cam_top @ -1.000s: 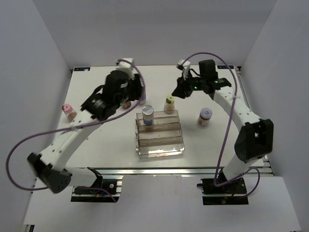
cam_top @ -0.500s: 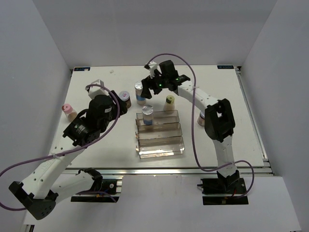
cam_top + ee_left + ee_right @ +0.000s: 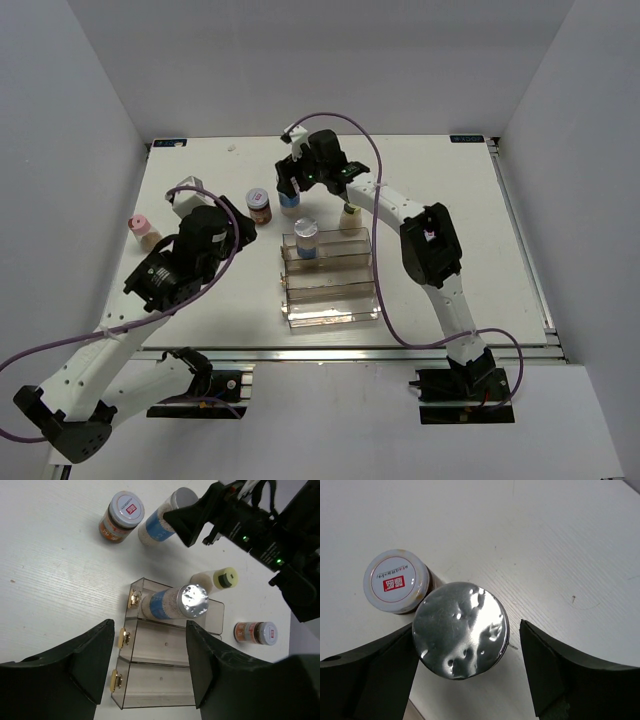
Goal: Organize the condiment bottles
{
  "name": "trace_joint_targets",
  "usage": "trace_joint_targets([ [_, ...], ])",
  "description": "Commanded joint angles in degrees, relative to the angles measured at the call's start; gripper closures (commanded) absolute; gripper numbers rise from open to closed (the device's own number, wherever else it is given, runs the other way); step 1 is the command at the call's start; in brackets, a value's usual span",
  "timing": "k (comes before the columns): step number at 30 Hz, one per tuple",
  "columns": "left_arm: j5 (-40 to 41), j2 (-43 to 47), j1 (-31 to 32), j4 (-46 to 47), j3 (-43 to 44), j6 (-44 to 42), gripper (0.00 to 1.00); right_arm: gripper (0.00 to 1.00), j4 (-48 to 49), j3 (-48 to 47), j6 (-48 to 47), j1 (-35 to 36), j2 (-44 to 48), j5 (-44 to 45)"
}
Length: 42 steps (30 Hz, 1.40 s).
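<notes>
A silver-lidded, blue-labelled bottle (image 3: 461, 630) stands on the table behind the clear rack (image 3: 330, 290). My right gripper (image 3: 467, 647) is open and straddles its lid, with a small gap on the right side; it also shows in the top view (image 3: 291, 188). A brown jar with a white-red lid (image 3: 259, 204) stands just left of the bottle. A second silver-lidded bottle (image 3: 306, 238) stands in the rack's back tier. A yellow-green-capped bottle (image 3: 350, 215) stands behind the rack's right end. A pink-capped bottle (image 3: 143, 230) is at far left. My left gripper (image 3: 150, 665) is open and empty, above the table, left of the rack.
Another jar with a white-red lid (image 3: 256, 633) lies right of the rack in the left wrist view; my right arm (image 3: 428, 245) hides it from above. The rack's two front tiers (image 3: 160, 672) hold nothing. White walls enclose the table on three sides.
My right arm swung left from the back right to the silver-lidded bottle behind the rack. My left arm drew back from that spot toward the near left.
</notes>
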<state>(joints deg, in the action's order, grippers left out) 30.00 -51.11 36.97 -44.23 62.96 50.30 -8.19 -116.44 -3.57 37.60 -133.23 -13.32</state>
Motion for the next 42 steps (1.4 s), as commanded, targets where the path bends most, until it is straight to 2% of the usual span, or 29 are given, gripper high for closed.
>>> trace_joint_targets([
  [1,0.41,-0.48,-0.14,-0.6,-0.82,1.11,0.31,0.2,7.57,-0.63,-1.08,0.01,-0.27,0.06],
  [4,0.15,-1.18,-0.14,-0.33,-1.26,1.11,0.31,0.28,9.48,-0.19,-2.05,-0.07,-0.37,-0.74],
  [7,0.15,-1.53,-0.14,0.1,-2.13,1.11,0.31,0.45,16.08,6.03,-3.45,-0.16,3.22,-3.18],
  [8,0.32,-1.62,-0.14,0.28,-2.49,1.03,0.31,0.55,18.88,9.01,-3.81,-0.25,4.02,-4.25],
  [10,0.41,-1.8,-0.14,0.8,-3.1,0.85,0.31,0.64,20.31,10.44,-4.25,-0.51,5.69,-7.14],
  [11,0.5,-1.88,-0.14,1.07,-4.06,0.67,0.31,0.73,21.53,10.79,-3.9,-0.69,6.22,-7.77],
  [13,0.76,-2.58,-0.14,1.77,-4.95,0.32,0.31,0.83,23.03,11.67,-1.36,-1.82,8.23,-9.52],
  [19,-0.82,-4.61,-0.14,3.97,-7.41,-0.73,0.3,1.0,22.7,10.8,5.31,-6.92,14.12,-16.89],
  [27,-1.44,-6.19,-0.14,7.31,-9.52,-2.4,0.29,1.0,15.85,17.38,3.75,-12.64,24.93,-23.92],
  [32,-1.43,-7.68,-0.23,8.98,-9.87,-3.98,0.29,1.0,2.14,19.41,-7.92,-15.1,32.31,-33.51],
  [36,-1.79,-8.65,-0.23,10.04,-9.96,-4.77,0.29,1.0,-9.8,22.04,-16.8,-15.63,36.81,-36.33],
  [42,-0.82,-10.5,-0.5,10.13,-8.47,-7.24,0.25,1.0,-16.42,29.33,-25.69,-15.63,41.2,-37.74],
])
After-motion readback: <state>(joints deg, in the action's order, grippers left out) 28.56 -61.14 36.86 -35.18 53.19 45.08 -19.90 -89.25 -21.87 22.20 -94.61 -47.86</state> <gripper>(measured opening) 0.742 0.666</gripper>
